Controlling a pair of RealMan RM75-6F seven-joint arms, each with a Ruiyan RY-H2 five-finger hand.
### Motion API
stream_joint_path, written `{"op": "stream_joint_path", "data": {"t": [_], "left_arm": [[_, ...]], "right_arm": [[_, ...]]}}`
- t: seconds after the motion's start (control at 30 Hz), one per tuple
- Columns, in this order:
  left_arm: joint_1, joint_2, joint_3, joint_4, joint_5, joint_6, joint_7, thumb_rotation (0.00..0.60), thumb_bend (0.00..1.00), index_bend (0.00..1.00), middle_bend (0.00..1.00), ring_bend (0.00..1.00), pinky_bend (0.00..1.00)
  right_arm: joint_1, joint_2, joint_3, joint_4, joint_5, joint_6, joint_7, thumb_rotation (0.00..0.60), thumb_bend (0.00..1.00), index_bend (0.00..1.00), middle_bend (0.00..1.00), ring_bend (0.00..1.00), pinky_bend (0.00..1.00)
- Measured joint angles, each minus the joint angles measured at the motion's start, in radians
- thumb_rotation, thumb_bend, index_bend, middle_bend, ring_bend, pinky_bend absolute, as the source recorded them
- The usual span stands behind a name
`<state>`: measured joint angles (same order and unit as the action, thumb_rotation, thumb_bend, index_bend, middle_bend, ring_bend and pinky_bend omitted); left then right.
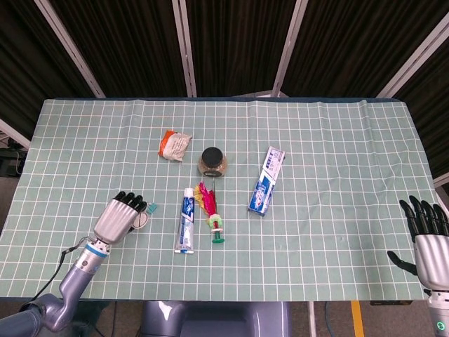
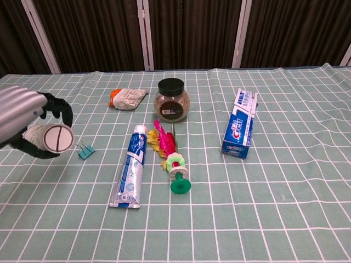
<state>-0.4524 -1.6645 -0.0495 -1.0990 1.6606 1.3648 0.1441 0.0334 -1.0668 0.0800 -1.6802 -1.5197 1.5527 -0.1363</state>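
Observation:
My left hand [image 2: 23,118] grips a small white cylinder [image 2: 50,137] with a round slotted end cap and holds it above the table at the left. In the head view the left hand [image 1: 118,216] covers most of that cylinder [image 1: 142,221]. A teal binder clip [image 2: 85,150] lies on the cloth just right of the hand, also in the head view as the clip [image 1: 151,208]. My right hand [image 1: 429,235] hangs at the table's near right corner, fingers spread, holding nothing. It does not show in the chest view.
A toothpaste tube [image 2: 131,165], a feathered shuttlecock toy [image 2: 171,156], a black-lidded jar [image 2: 171,99], a toothpaste box [image 2: 241,130] and an orange-white packet [image 2: 127,98] lie mid-table on the green checked cloth [image 1: 337,140].

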Motion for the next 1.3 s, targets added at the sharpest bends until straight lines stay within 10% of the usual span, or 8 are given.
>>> {"op": "stream_joint_path", "data": {"t": [0.43, 1.3], "left_arm": [[-0.033, 0.116, -0.132, -0.179, -0.278, -0.258, -0.841, 0.6, 0.0, 0.5, 0.4, 0.36, 0.43], [-0.106, -0.045, -0.142, 0.084, -0.319, -0.4, -1.0, 0.6, 0.0, 0.48, 0.39, 0.36, 0.42]], "right_arm": [[0.006, -0.007, 0.003, 0.006, 0.017, -0.015, -0.013, 0.6, 0.0, 0.0, 0.0, 0.0, 0.0], [0.01, -0.003, 0.01, 0.012, 0.039, -0.026, 0.002, 0.6, 0.0, 0.0, 0.0, 0.0, 0.0]]}}
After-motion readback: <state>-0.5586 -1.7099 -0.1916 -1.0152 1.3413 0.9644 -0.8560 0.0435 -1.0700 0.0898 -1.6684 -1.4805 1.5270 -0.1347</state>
